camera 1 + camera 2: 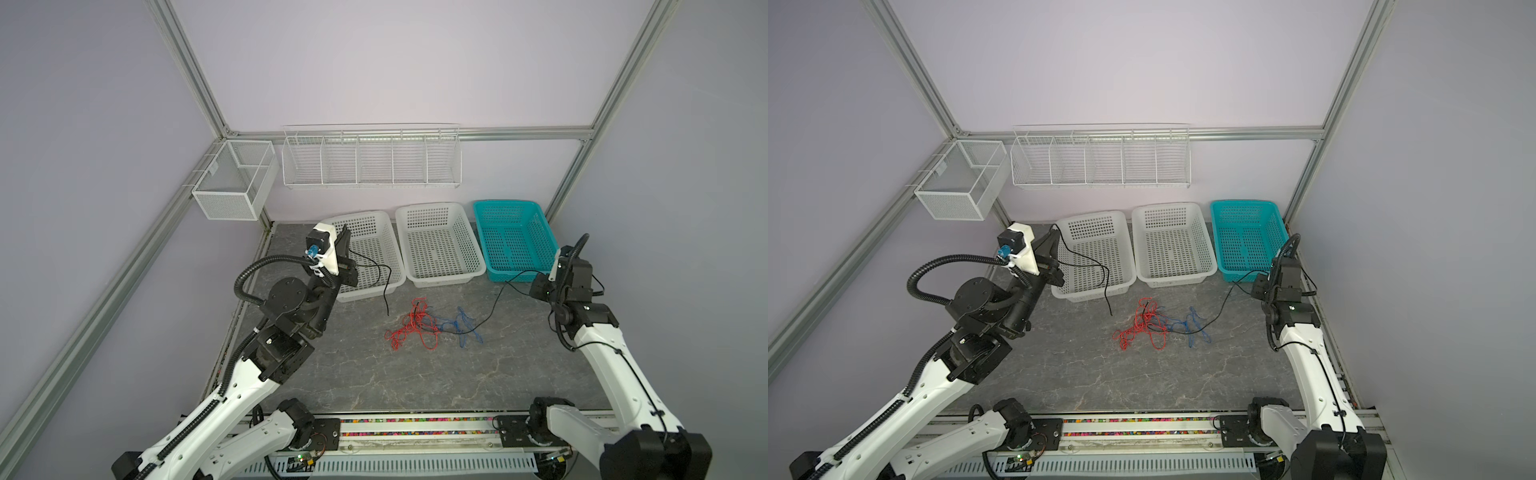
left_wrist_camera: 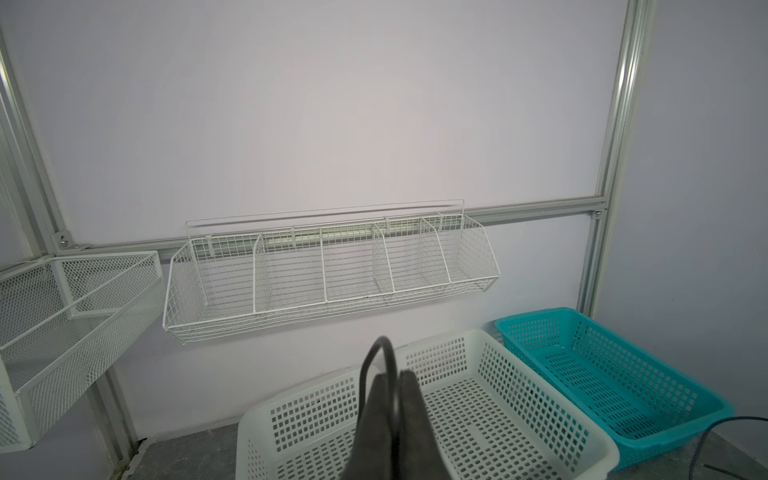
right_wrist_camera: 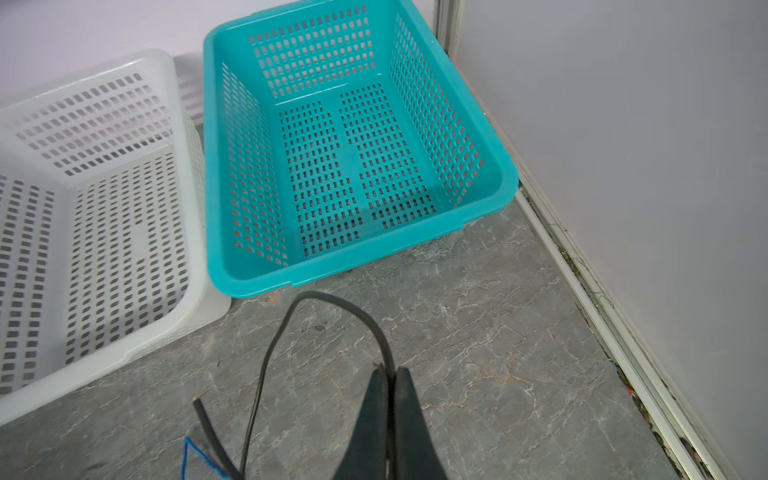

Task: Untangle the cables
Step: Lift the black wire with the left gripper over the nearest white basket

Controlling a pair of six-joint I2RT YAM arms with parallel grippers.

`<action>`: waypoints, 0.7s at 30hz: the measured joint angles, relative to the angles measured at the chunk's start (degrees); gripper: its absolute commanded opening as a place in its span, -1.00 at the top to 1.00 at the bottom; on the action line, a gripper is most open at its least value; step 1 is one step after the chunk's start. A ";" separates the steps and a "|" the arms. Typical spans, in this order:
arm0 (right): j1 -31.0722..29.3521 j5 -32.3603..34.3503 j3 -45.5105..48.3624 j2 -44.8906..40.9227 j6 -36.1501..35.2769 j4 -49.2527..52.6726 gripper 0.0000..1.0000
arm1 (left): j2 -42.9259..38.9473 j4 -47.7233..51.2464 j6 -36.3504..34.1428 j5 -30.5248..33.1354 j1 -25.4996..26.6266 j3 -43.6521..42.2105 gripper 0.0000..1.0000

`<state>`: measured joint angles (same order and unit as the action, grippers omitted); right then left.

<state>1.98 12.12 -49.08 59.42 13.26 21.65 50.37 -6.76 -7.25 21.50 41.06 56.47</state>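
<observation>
Pulling looks like the step: cables (image 1: 415, 328) sit knotted at centre of the surface (image 1: 374, 374), red and blue heaped, black cable (image 3: 316, 294) running out of the heap up to the right claw (image 3: 390, 370), clamped on it near the teal basket (image 3: 257, 284). Left claw (image 2: 390, 376), also clamped on black cable, hangs over a white basket (image 1: 361, 216), loose end dangling. Best draw claws apart slowly and upward so black slides out without cinching the red loops.

Marbled tabletop (image 1: 415, 374): left white basket (image 1: 374, 292), middle white basket (image 1: 449, 281), teal basket (image 1: 505, 203), tangled cables (image 1: 415, 325).
</observation>
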 measured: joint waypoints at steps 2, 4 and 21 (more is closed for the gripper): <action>-0.24 -1.49 0.33 -1.33 0.02 -0.46 0.87 | 1.64 0.00 1.20 -1.62 -2.91 0.83 1.00; -0.55 -2.84 0.79 -3.04 0.04 -1.05 0.87 | 3.41 0.00 2.45 -3.54 -5.79 1.86 1.00; -7.72 -22.18 0.85 -10.45 -2.91 -2.56 0.83 | 29.09 -3.98 11.41 -12.79 -21.09 5.16 1.00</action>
<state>-5.74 -10.07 -48.23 48.97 10.35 19.09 79.46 -10.74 4.16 8.71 19.97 61.63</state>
